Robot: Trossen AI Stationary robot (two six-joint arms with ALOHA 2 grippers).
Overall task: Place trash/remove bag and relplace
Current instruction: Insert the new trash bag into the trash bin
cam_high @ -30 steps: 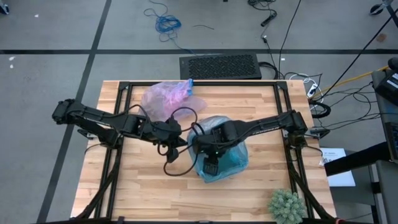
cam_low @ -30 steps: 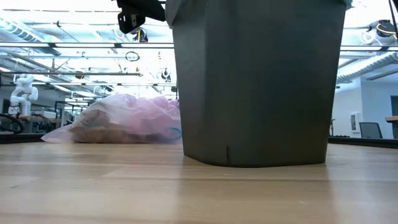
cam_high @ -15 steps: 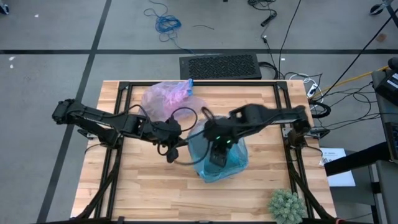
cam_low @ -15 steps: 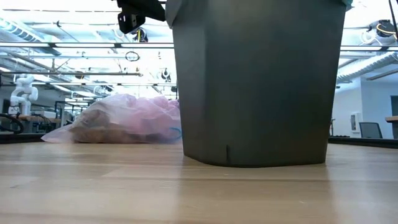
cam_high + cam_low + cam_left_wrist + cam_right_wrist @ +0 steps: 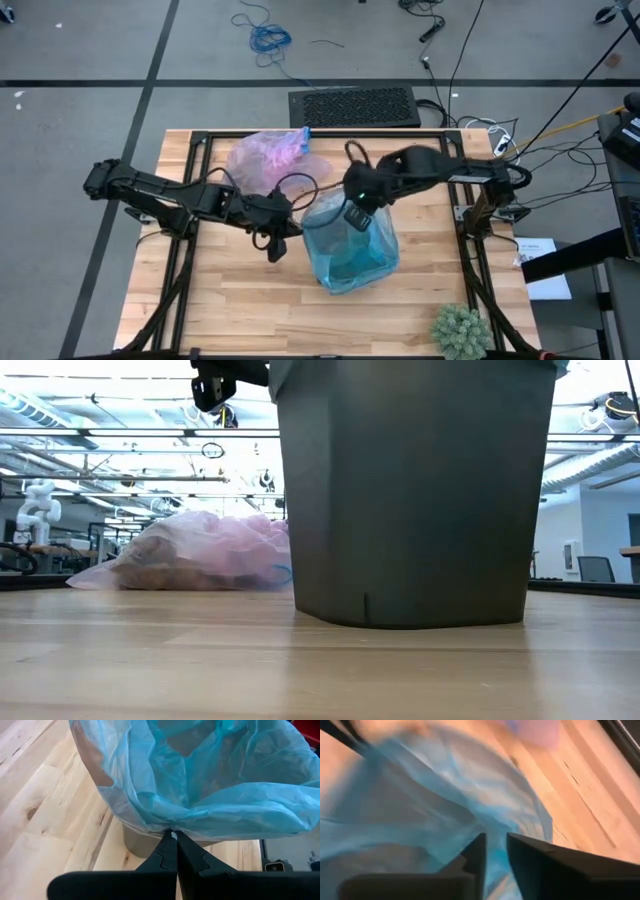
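A light wooden table [image 5: 240, 310] with a black frame stands on a grey floor strewn with cables; a black mat [image 5: 354, 106] lies beyond its far edge, and the low view looks into a bright hall with ceiling rails. Near the table's middle stands a grey bin [image 5: 415, 490] lined with a light blue bag [image 5: 352, 250]. The lavender-pink bag [image 5: 268, 157], with brown trash [image 5: 160, 565] showing through it, lies on the table near the far edge, left of centre, well apart from the bin's base. A green plant [image 5: 460, 330] sits at the near right corner. The left end effector [image 5: 283, 232] is closed on the blue bag's edge at the bin's left rim, its fingers [image 5: 172, 851] pinching the plastic. The right end effector [image 5: 355, 216] hovers over the bin's far rim with its fingers [image 5: 475, 852] a narrow gap apart, gripping nothing. A second ago the right arm reached down over the bin's opening; it has since drawn back toward the far edge, and its fingers have narrowed. The left arm and both bags have not moved. The near half of the table on the left is bare wood, and there is open room along the right edge.
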